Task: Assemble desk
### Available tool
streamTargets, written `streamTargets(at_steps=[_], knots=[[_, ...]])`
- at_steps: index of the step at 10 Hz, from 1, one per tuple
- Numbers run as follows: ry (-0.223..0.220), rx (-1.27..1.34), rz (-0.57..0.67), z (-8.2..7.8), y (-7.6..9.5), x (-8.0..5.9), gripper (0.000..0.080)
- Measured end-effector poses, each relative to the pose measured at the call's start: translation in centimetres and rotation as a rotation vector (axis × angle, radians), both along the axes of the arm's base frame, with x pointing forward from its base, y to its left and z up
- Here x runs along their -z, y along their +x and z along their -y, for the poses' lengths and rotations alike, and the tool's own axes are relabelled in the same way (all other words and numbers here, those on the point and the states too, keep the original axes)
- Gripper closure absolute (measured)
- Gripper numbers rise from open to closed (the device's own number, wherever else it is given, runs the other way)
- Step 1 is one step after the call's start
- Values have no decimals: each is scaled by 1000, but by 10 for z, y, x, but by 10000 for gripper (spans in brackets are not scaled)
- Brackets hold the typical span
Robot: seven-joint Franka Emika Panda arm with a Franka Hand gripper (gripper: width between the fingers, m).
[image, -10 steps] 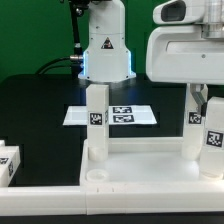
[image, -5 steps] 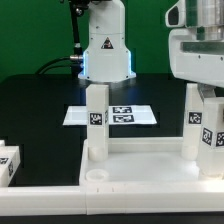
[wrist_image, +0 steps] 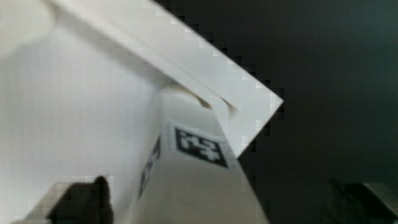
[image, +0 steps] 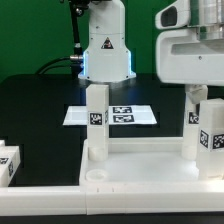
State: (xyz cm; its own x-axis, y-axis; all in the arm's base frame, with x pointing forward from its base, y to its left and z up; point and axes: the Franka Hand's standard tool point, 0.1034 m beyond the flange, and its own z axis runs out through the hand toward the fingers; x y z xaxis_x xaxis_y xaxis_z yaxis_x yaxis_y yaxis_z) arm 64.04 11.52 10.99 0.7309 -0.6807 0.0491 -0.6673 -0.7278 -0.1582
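Note:
The white tabletop panel (image: 140, 170) lies at the front with its raised rim up. One tagged white leg (image: 95, 120) stands in its socket on the exterior view's left. Two tagged legs (image: 195, 125) (image: 215, 140) stand on the right. My gripper (image: 203, 95) hangs over the right legs. In the wrist view a tagged leg (wrist_image: 199, 150) rises between my dark fingertips (wrist_image: 80, 203). My gripper (wrist_image: 217, 208) is open, with a gap on both sides of the leg. The panel (wrist_image: 71, 110) shows behind the leg.
The marker board (image: 75, 115) lies on the black table behind the panel. The robot base (image: 105, 50) stands behind it. A loose tagged leg (image: 8, 162) lies at the exterior view's left edge. An open round socket (image: 97, 175) shows at the panel's front left corner.
The gripper swung toward the exterior view's right, then came back left a little, staying over the right legs. The front right leg has turned; the other legs and the panel have not moved.

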Motion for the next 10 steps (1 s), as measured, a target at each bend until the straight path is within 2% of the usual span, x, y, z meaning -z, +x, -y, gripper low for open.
streamTargets(at_steps=[1,3,5,6,7,8,10], knots=[[-12,-59,5,1,0,0,161],[-36,-166,12,2,0,0,153],[-108,-549,47,6,6,-5,151],[-126,-725,58,5,6,-8,151],[-146,-774,68,-2,6,-14,151],[-139,-733,65,-2,6,-13,151],[-126,-650,59,0,6,-13,412]])
